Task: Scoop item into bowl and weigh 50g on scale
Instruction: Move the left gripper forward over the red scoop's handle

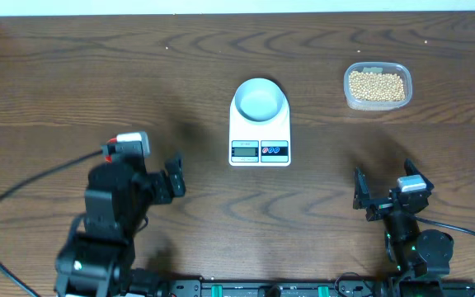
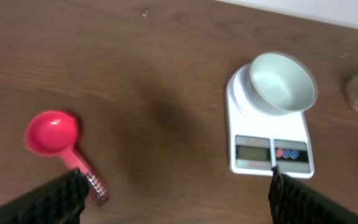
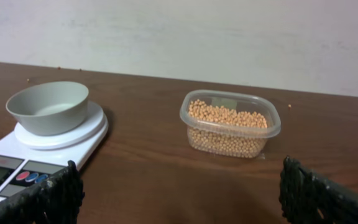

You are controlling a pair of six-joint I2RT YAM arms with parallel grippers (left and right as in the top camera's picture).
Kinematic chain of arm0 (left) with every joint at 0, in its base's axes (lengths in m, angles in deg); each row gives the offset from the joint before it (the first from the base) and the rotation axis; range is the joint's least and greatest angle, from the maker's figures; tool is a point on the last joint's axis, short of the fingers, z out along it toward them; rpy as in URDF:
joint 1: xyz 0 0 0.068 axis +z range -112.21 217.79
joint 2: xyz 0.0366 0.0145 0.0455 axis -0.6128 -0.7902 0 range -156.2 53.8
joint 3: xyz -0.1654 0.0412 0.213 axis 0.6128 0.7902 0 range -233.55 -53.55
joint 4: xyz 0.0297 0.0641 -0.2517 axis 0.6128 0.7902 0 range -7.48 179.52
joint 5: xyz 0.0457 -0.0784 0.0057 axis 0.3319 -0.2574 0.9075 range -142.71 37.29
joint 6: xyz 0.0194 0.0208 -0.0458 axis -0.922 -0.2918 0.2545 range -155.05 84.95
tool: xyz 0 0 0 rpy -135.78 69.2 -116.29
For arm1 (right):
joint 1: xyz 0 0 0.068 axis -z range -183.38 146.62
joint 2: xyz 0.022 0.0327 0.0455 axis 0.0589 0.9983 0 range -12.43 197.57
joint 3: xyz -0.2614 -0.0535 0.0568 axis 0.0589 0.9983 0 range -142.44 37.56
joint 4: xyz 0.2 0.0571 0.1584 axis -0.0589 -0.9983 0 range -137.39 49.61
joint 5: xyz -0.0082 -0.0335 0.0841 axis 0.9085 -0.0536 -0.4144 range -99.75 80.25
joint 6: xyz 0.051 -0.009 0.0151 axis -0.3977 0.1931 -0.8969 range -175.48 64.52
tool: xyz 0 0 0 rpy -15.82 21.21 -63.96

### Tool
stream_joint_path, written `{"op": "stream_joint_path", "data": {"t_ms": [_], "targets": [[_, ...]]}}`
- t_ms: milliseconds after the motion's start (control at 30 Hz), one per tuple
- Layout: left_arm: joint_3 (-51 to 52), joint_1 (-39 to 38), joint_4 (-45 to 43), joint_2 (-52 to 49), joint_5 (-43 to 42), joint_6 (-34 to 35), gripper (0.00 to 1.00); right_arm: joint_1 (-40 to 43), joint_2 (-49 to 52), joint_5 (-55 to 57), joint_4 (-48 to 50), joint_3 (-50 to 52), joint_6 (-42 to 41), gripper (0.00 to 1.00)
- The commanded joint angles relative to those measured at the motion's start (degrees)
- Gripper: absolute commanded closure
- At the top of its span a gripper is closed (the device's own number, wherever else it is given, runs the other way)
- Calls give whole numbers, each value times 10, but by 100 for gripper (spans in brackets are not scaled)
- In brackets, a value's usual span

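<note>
Wooden bench point(image 1: 97, 74) | bowl point(image 1: 260, 101) sat on scale point(image 1: 260, 132), frame centre | beans point(image 1: 376, 86) filled clear tub point(image 1: 376, 66), upper right | pink scoop point(image 2: 53, 132) lay lower left, left wrist view | left gripper point(image 2: 174, 186), right gripper point(image 3: 179, 177): jaws stood wide apart, empty

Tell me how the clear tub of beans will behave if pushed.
The tub is low and wide, so it probably slides rather than tips. Its thin clear wall likely flexes if squeezed. The beans fill most of it and no lid shows, so a jolt could spill some.
</note>
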Motion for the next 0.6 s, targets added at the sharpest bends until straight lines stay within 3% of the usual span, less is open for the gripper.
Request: {"op": "stream_joint_path", "data": {"t_ms": [0, 567], "targets": [[-69, 2, 30, -45, 37, 5, 5, -4, 0, 4, -3, 0, -7, 1], [-79, 2, 34, -67, 36, 5, 5, -4, 0, 4, -3, 0, -7, 1]]}}
